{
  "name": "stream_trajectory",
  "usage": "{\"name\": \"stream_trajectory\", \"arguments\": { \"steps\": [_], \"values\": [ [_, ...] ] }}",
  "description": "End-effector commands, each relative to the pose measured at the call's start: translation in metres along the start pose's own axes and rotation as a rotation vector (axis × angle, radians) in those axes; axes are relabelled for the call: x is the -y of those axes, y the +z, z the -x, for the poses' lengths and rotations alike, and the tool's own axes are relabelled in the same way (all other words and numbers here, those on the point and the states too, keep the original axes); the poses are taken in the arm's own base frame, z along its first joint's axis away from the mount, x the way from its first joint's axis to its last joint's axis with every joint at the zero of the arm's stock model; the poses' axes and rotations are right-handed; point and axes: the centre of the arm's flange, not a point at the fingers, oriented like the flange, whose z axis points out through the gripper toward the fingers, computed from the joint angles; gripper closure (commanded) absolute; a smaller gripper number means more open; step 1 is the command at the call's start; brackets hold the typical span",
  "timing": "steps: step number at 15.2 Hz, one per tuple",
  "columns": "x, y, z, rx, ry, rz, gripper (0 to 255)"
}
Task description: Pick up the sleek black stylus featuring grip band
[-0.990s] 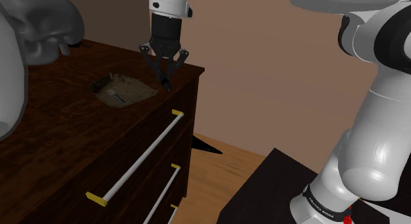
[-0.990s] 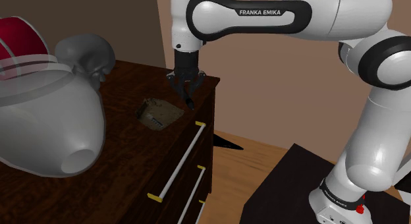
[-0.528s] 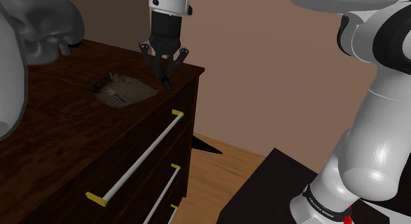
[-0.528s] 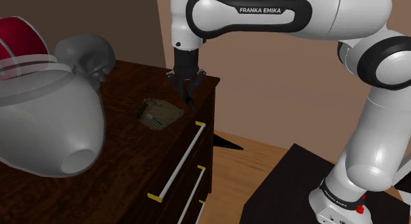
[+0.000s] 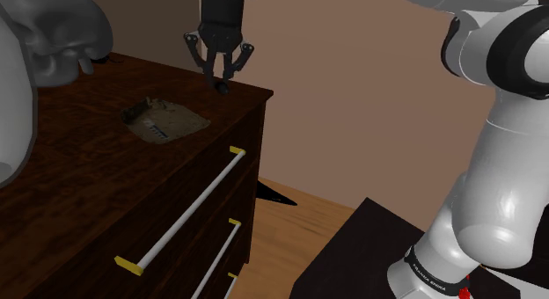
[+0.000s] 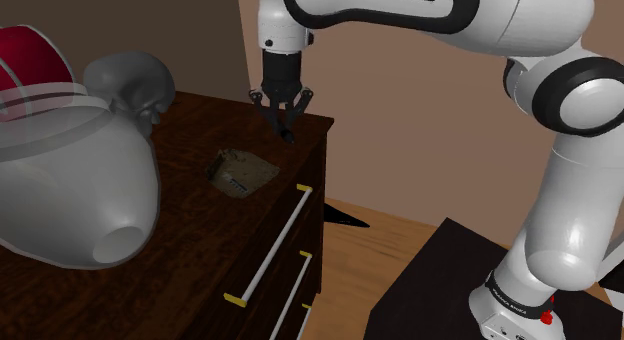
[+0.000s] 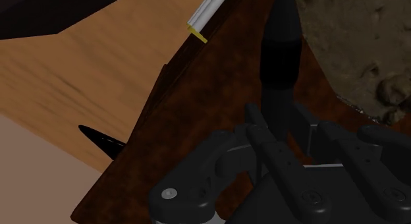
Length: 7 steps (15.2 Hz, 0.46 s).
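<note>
The black stylus (image 7: 281,55), slim with a thicker grip band, is clasped between my gripper's (image 7: 280,120) two black fingers and sticks out beyond them. In the shoulder view the gripper (image 5: 218,74) hangs above the far corner of the dark wooden dresser (image 5: 97,165), the stylus (image 5: 222,88) held roughly level above the top, pointing toward the camera. The second exterior view shows the same: gripper (image 6: 283,116) shut on the stylus (image 6: 289,136) over the dresser's (image 6: 200,238) far edge.
A flat brown rough-surfaced pad (image 5: 165,121) lies on the dresser near the gripper. Large grey rounded objects (image 6: 70,178) crowd the dresser's other end. White drawer bars with yellow ends (image 5: 185,214) run along the front. My black stand (image 5: 369,253) sits on the wooden floor.
The gripper has risen from the dresser top with the stylus held in it, about straight up.
</note>
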Motion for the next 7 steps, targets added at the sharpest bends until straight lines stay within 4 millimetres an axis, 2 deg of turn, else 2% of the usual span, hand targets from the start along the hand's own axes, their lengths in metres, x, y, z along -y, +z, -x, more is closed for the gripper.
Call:
{"name": "stream_trajectory", "arguments": {
  "steps": [1, 5, 7],
  "values": [
    [0.001, -0.01, 0.001, 0.0, 0.0, 0.0, 255],
    [0.003, -0.031, 0.002, 0.0, 0.0, 0.0, 255],
    [0.003, -0.032, 0.002, 0.0, 0.0, 0.0, 255]
  ]
}}
